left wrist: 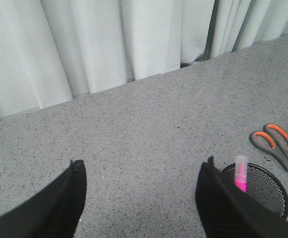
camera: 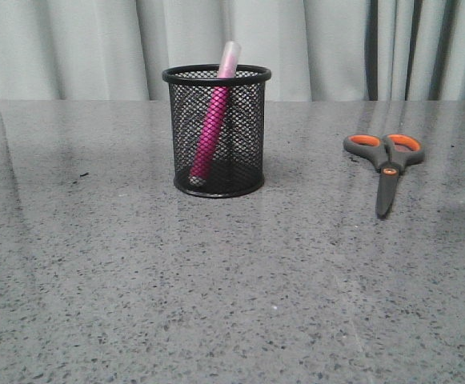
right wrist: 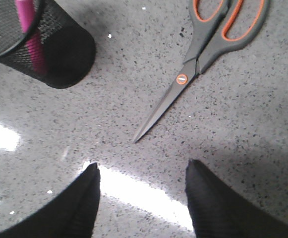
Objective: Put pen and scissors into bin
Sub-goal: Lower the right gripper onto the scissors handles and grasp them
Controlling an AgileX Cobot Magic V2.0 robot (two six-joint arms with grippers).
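A: Where do we stand? The pen (camera: 210,132) is standing slanted inside the bin (camera: 217,131), pale end poking above the rim, so that half looks done to us.

B: Agreed. The scissors (camera: 386,160) are what's left. They lie flat on the worktop (camera: 232,304), well to the right of the bin, blades closed, tips pointing toward us and loops toward the curtain (camera: 72,48).

A: And our claws?

B: The right claw (right wrist: 143,171) hangs above the worktop with its fingers spread and nothing between them; the blade tip sits just ahead of the gap. The left claw (left wrist: 141,171) is spread wide too, empty, up over the worktop beside the bin.

A: How will the scissors handle?

B: We'd judge them stiff and fairly light, with smooth hard blades that could slip, and lying flat they give little height to pinch. We'd take hold near the orange pivot, across the narrow neck where blades meet handles, so they hang balanced.

A: Any risk at the bin?

B: They're longer than the pen, so they'll stick out of the top and lean; dropping them blades down seems safest. We can't quite tell from the front view how much room the slanted pen leaves inside.
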